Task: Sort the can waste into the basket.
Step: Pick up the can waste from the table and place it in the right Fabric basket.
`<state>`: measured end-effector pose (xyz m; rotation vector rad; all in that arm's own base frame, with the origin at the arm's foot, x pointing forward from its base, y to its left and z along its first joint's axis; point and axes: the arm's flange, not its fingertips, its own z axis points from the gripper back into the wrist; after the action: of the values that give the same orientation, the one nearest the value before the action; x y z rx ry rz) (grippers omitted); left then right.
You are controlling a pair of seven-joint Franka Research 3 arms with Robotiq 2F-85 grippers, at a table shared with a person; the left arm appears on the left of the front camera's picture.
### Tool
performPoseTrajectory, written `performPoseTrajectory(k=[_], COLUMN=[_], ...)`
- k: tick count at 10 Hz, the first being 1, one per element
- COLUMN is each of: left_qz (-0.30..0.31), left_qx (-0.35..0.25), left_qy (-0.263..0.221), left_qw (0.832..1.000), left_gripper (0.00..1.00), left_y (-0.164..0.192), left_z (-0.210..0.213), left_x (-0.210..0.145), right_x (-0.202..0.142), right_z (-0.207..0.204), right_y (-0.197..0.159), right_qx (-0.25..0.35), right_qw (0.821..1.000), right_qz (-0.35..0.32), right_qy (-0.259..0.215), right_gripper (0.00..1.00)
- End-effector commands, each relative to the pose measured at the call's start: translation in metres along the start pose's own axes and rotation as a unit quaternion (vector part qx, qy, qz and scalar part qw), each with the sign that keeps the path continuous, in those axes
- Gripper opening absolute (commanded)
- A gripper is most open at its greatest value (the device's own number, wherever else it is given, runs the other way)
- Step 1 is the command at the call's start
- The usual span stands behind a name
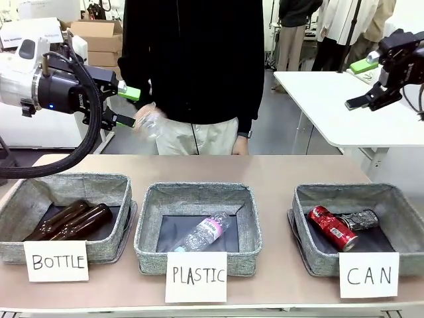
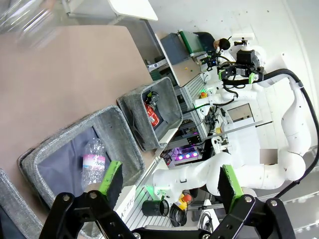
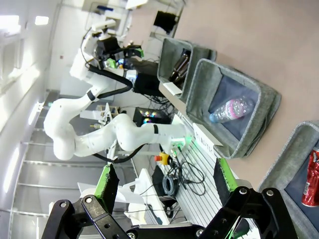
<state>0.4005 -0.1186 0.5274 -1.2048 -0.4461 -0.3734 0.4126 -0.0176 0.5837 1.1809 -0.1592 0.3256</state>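
Three grey woven-fabric baskets sit in a row on my table, each with a dark lining and a hand-lettered white card. The basket carded "CAN" (image 1: 311, 262) is on my right, and both pieces of can waste lie inside it: the red can (image 1: 332, 227), crushed, with white lettering, and the silver and black can (image 1: 360, 218) touching it at the far side. The middle PLASTIC basket (image 1: 149, 248) holds one clear plastic bottle (image 1: 203, 233) with a pink label, lying on its side. The BOTTLE basket (image 1: 13, 246) on my left holds two brown glass bottles (image 1: 70, 222) side by side.

My left gripper (image 1: 126, 107) hangs high above the table with its green-padded fingers spread wide and nothing between them. My right gripper (image 1: 361, 84) is raised too, fingers apart, empty.

A person (image 1: 192, 59) stands at the far side, holding something clear and crinkled (image 1: 151, 122) just beside my left gripper; it is blurred and I cannot tell what it is. In my right wrist view the red can is cut off at the edge.
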Motion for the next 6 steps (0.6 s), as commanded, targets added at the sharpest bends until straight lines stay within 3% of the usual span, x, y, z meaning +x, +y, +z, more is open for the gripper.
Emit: performPoseTrajectory(k=[1, 6], left_qz=[-0.002, -0.002], left_qx=[0.0, 0.0], left_qy=[-0.003, -0.003], left_qw=[1.0, 1.0], left_gripper=[1.0, 1.0], left_y=[-0.0004, -0.0004], left_z=[0.0016, 0.0016], left_x=[0.0008, 0.0008], right_x=[-0.0021, -0.0021], right_z=[-0.0014, -0.0014], right_y=[0.0007, 0.0007], right_qx=[-0.005, -0.005], right_qw=[1.0, 1.0], right_qz=[0.01, 0.01], right_qy=[0.004, 0.004], right_gripper=[1.0, 1.0])
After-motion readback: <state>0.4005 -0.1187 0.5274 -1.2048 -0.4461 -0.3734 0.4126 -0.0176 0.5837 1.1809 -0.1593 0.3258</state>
